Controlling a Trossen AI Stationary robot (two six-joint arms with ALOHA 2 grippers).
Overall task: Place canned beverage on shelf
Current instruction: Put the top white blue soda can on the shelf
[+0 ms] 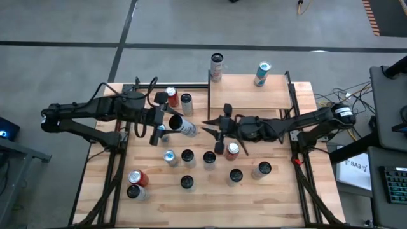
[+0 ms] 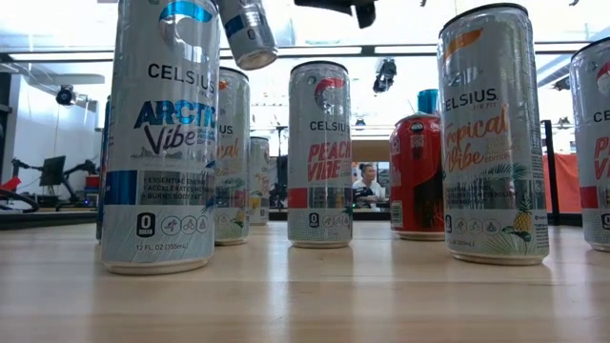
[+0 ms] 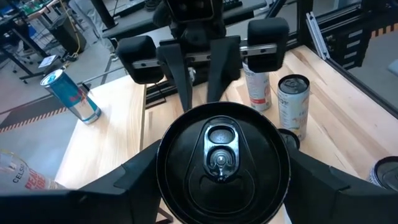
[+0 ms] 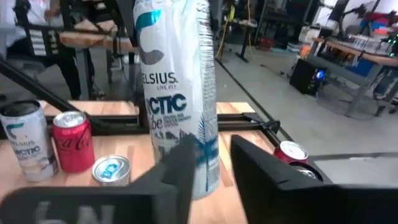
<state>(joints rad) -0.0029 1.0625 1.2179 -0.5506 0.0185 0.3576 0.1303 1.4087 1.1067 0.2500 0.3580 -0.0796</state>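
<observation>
My left gripper (image 1: pixel 163 126) is shut on a silver Celsius can (image 1: pixel 182 126), held in the air over the middle of the table; the can also shows in the low view (image 2: pixel 246 33). My right gripper (image 1: pixel 211 129) is open just right of the can's lower end; in its wrist view (image 4: pixel 208 152) the can (image 4: pixel 180 87) rises right beyond the fingers, and I see no touch. The shelf (image 1: pixel 251 95), a small light-wood board with black posts, stands at the far right. A silver can (image 1: pixel 217 66) and a blue can (image 1: pixel 262 73) stand at the shelf's far edge. My left gripper pinches the can's wall just below its top rim (image 3: pixel 160 163) between its two fingers (image 3: pixel 323 180), one on each side. The fingers come slanting down from the table's left. The can is lifted clear and hangs tilted, its black top toward the wrist and its bottom toward my right gripper.
Several cans stand on the tabletop near the front, among them a red one (image 1: pixel 233 151) below my right gripper and a silver one (image 1: pixel 170 158). A red can (image 1: pixel 170 97) and a silver can (image 1: pixel 186 102) stand far left of the shelf.
</observation>
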